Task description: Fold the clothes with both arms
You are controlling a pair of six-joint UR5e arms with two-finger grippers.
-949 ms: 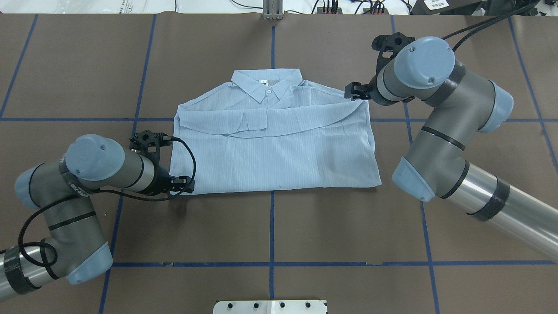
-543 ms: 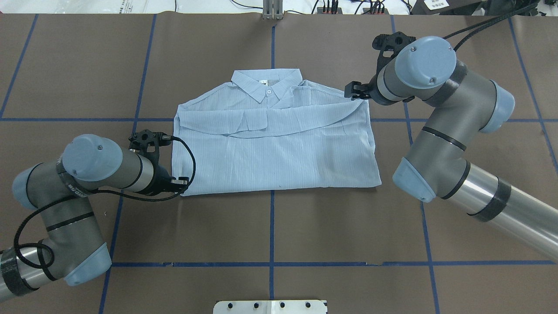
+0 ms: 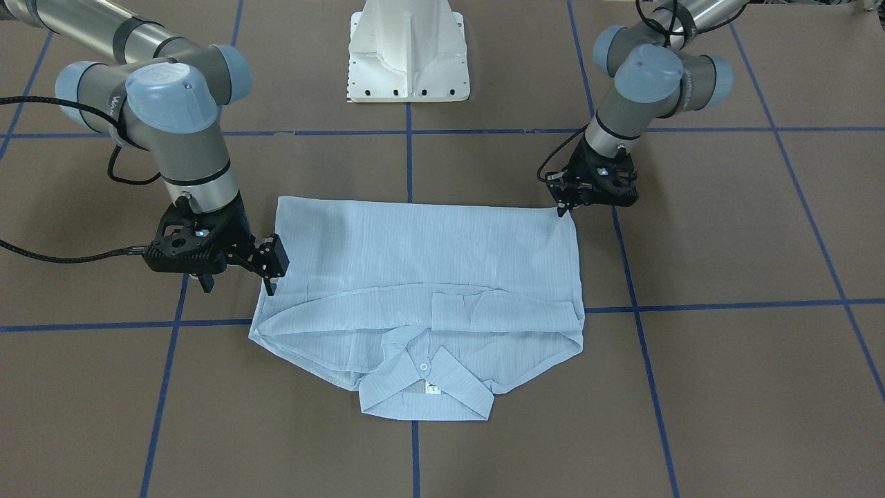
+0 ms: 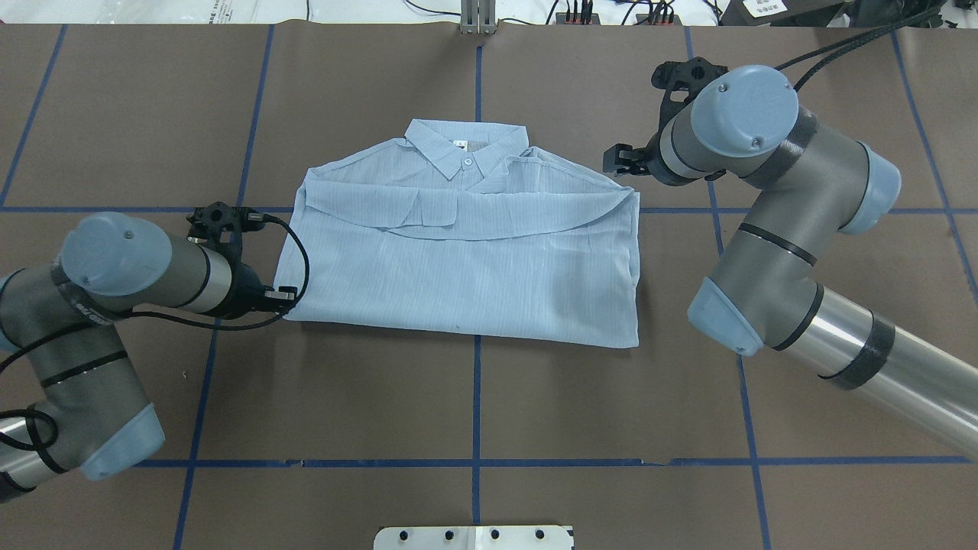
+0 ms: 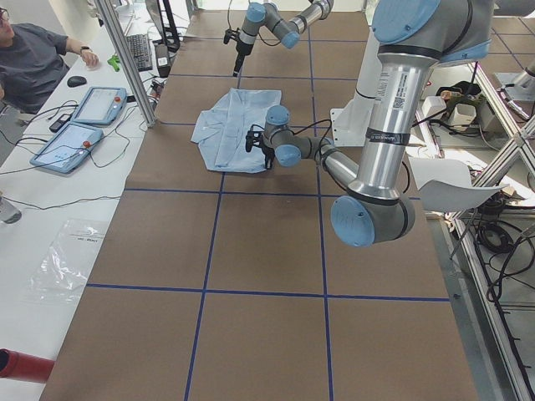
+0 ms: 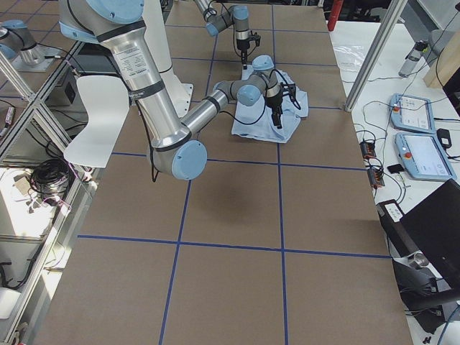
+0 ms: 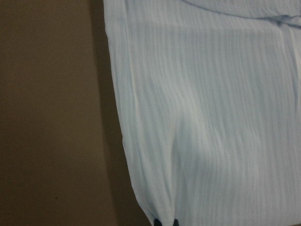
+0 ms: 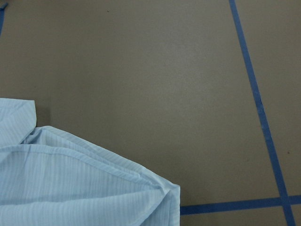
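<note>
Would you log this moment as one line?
button-up shirt: sleeves folded | left gripper: shut on near corner | right gripper: open beside shoulder

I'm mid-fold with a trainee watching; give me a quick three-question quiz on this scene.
1. Which part of the shirt does the left hand pinch? A the collar; B the near corner on the robot's left; C a cuff.
2. True or false: the collar lies on the side nearest the robot.
3. Fill in: the grid lines on the table are ____.
Key: 1 B; 2 false; 3 blue.
</note>
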